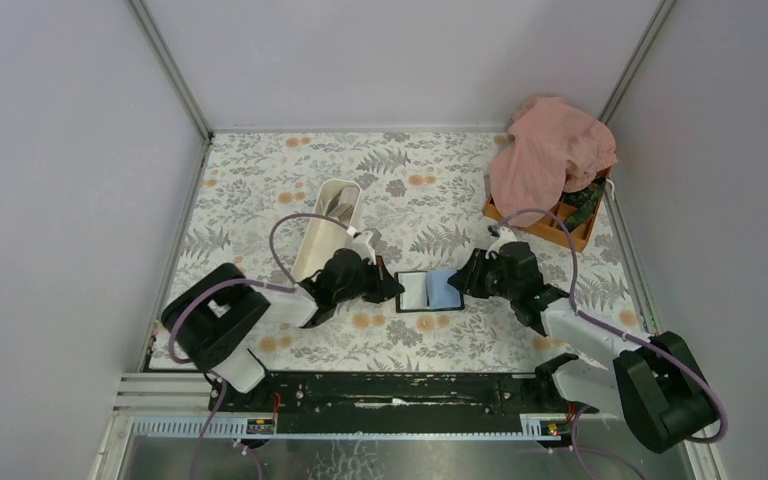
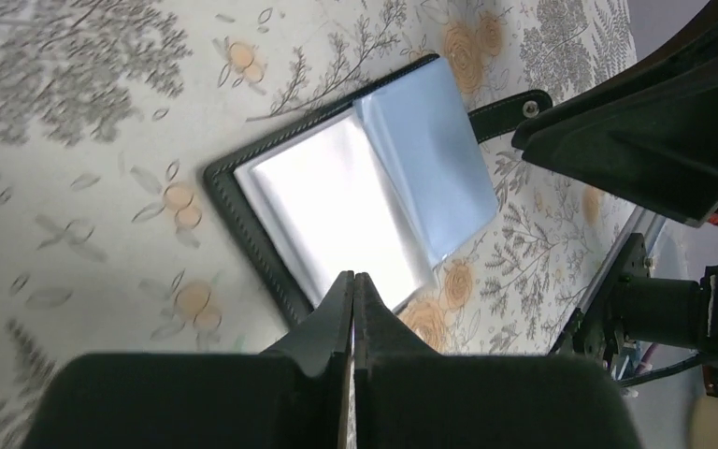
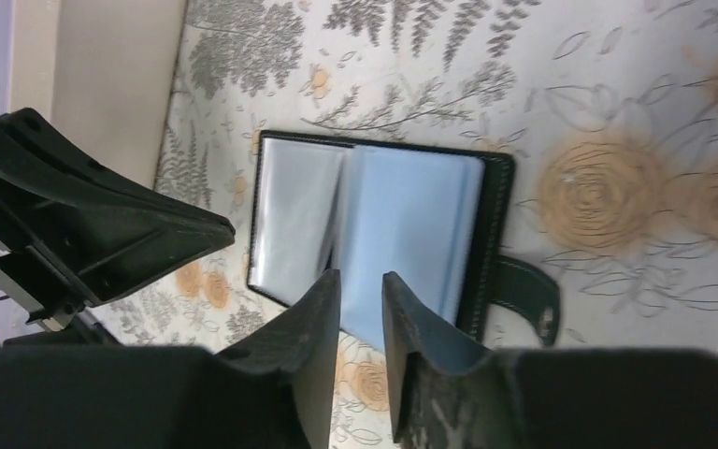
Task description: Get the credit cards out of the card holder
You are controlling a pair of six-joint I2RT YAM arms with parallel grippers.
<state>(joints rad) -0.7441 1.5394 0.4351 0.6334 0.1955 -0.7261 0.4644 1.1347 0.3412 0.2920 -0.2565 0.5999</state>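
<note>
The card holder (image 1: 427, 290) lies open on the flowered tablecloth between my two grippers, black rim up, its snap strap (image 3: 528, 290) flat beside it. One half shows glossy white sleeves (image 2: 337, 201). A pale blue leaf (image 3: 411, 234) covers the other half and lies within the holder's edge; whether it is a credit card or a sleeve I cannot tell. My left gripper (image 2: 353, 277) is shut at the white half's edge, nothing visible between its tips. Over the blue leaf's edge my right gripper (image 3: 362, 277) stands open by a narrow gap, holding nothing.
A long white tray (image 1: 328, 228) stands behind the left arm. At the back right an orange compartment box (image 1: 572, 232) is half covered by a pink cloth (image 1: 550, 150). Grey walls close in both sides, and a black rail (image 1: 400, 392) runs along the near edge.
</note>
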